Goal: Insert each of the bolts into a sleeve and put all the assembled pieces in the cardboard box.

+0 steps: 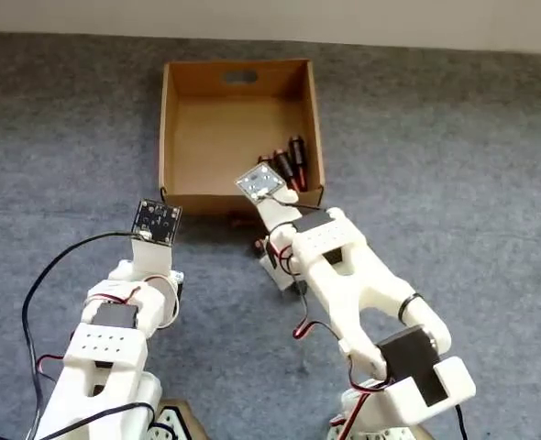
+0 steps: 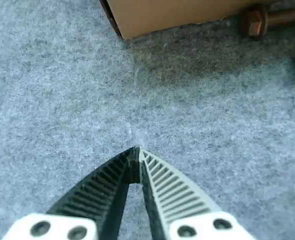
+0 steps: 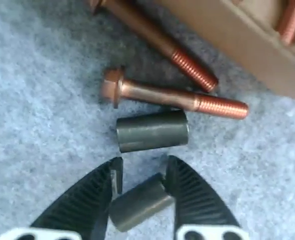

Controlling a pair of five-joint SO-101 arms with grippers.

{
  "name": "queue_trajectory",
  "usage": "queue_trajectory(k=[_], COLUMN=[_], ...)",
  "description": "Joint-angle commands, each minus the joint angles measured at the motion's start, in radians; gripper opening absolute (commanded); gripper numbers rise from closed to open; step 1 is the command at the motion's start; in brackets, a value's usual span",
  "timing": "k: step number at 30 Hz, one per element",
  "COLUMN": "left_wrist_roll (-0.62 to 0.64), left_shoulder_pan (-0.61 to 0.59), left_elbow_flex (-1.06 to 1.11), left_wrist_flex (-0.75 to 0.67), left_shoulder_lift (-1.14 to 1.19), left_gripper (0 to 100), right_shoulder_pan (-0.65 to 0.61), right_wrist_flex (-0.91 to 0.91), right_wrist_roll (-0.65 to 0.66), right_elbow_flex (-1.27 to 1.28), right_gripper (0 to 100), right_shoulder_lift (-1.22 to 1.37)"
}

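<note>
A: Where is the box (image 1: 165, 137)?

B: It stands in the upper middle of the high view, on the grey surface (image 1: 454, 147). Some pieces (image 1: 287, 163), copper and dark, lie in its lower right corner.

A: And the right claw (image 3: 143, 162)?

B: It is down low, just below the front wall of the box, near the middle of that frame. Its fingers are open around a sleeve (image 3: 137, 202), which sits slanted between them.

A: What lies near it?

B: A second sleeve (image 3: 152, 131) lies on the surface just beyond the fingertips. Just beside it lies a bolt (image 3: 172, 97), almost parallel to it. A second bolt (image 3: 152, 37) lies between this one and the box wall, at an angle.

A: And the left claw (image 2: 137, 152)?

B: It is closed, tip against tip, with nothing inside. It hangs over bare surface near the lower left corner of the box.
</note>
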Motion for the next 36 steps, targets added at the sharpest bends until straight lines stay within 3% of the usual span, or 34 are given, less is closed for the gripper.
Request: queue_trajectory(k=[1,6,12,21,27,29,33,36], left_wrist_roll=[-0.009,-0.009,-0.009,-0.009,-0.009,-0.009,-0.009,-0.009], left_shoulder_pan=[0.01,0.01,0.01,0.012,0.013,0.013,0.013,0.013], left_elbow_flex=[-0.005,-0.005,-0.005,-0.005,-0.005,-0.005,-0.005,-0.005], left_wrist_flex=[-0.017,-0.017,-0.017,-0.017,-0.017,-0.017,-0.017,-0.017], left_shoulder_lift=[-0.015,-0.015,-0.015,-0.015,-0.015,-0.015,-0.015,-0.015], left_gripper=[1,1,1,1,1,1,1,1], right_shoulder_pan=[0.008,0.008,0.008,0.067,0.077,0.077,0.079,0.079], right_wrist_flex=[-0.001,0.042,0.041,0.045,0.203,0.223,0.219,0.226], right_wrist_roll=[0.011,0.006,-0.126,-0.261,-0.287,-0.285,-0.238,-0.216], right_elbow_flex=[-0.012,-0.019,-0.021,-0.031,-0.036,-0.036,-0.036,-0.031], right_gripper=[10.7,11.1,22.1,22.4,22.3,19.1,0.0,0.2], right_shoulder_lift=[-0.01,-0.013,-0.015,-0.013,-0.008,-0.01,-0.007,-0.015])
